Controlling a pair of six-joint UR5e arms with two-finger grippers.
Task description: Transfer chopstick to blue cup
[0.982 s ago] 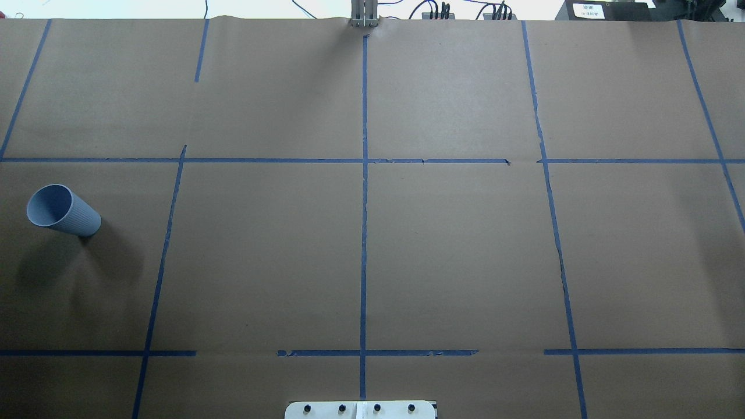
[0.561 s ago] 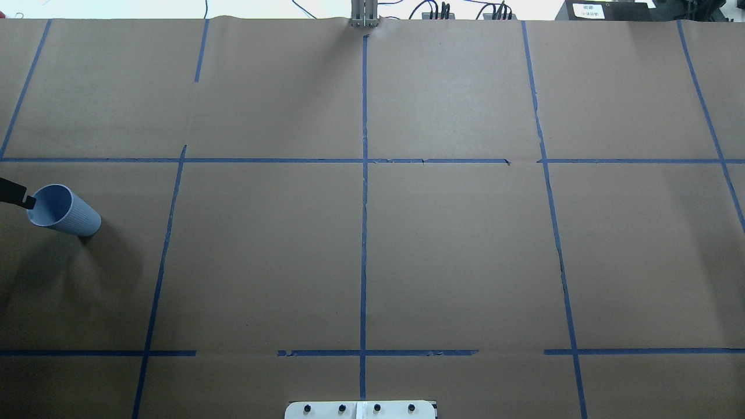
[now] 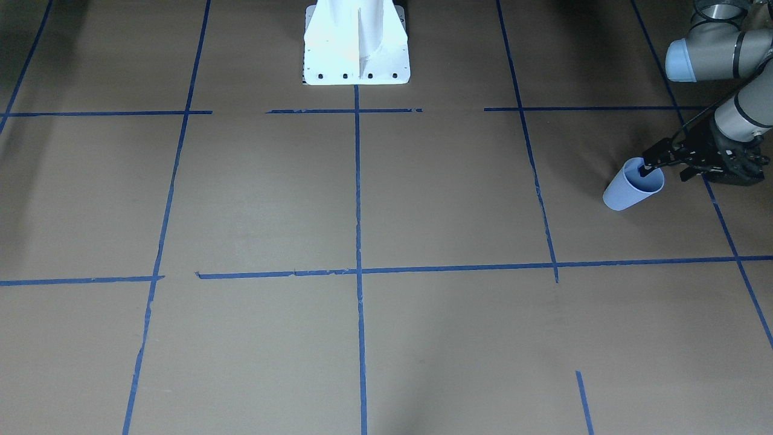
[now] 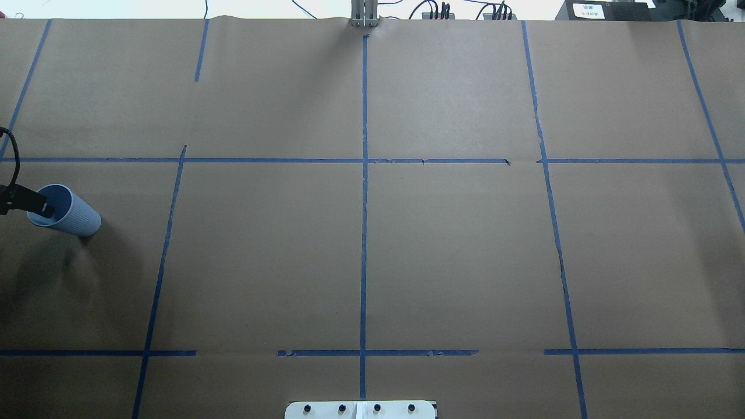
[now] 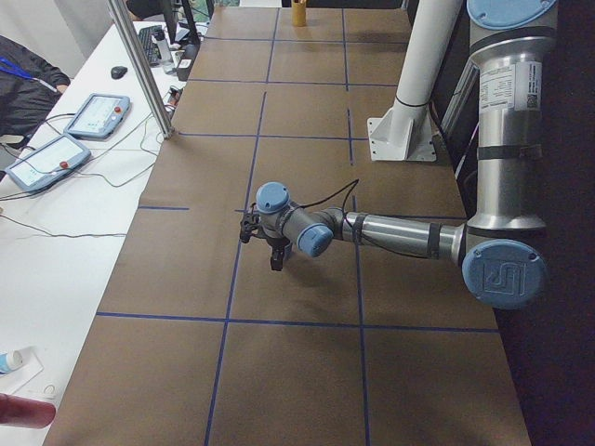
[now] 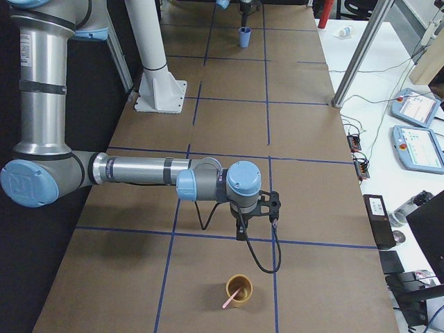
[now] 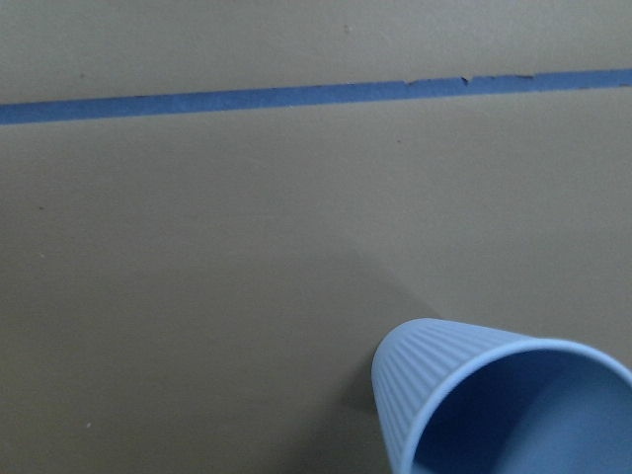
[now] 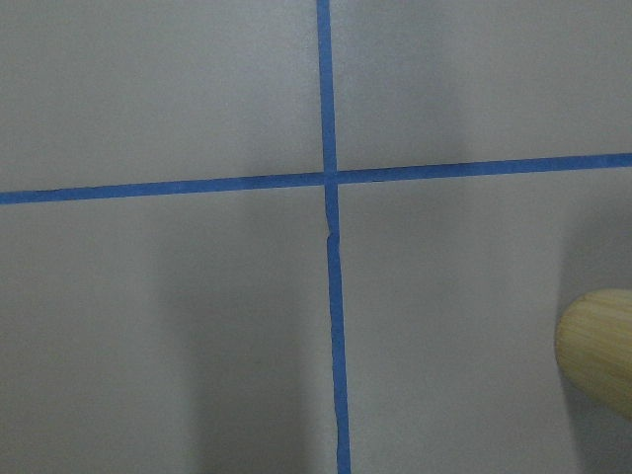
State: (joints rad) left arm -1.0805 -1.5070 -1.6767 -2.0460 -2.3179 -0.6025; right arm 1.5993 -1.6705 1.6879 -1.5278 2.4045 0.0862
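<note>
Chopstick (image 6: 229, 301) isn't anywhere near the blue cup (image 3: 631, 188) yet. It's leaning in a tan cup (image 6: 248, 291) way down at the opposite end of the table (image 4: 454, 250) from the blue cup, pink end poking out over the rim. Right gripper (image 6: 257, 227) hangs over that same far end, just on the blue cup's side of the tan one. Only the side camera catches it, and its fingers are spread wide. Blue cup itself stands upright with the left gripper (image 3: 664, 171) right at it: fingers parted, one dipping over the rim into the mouth, the other outside the wall. Can't tell if either actually touches. My guess is it's lining up to pinch the wall so the cup can be steadied or carried toward the stick, since the two sit too far apart for one arm to cover.
</note>
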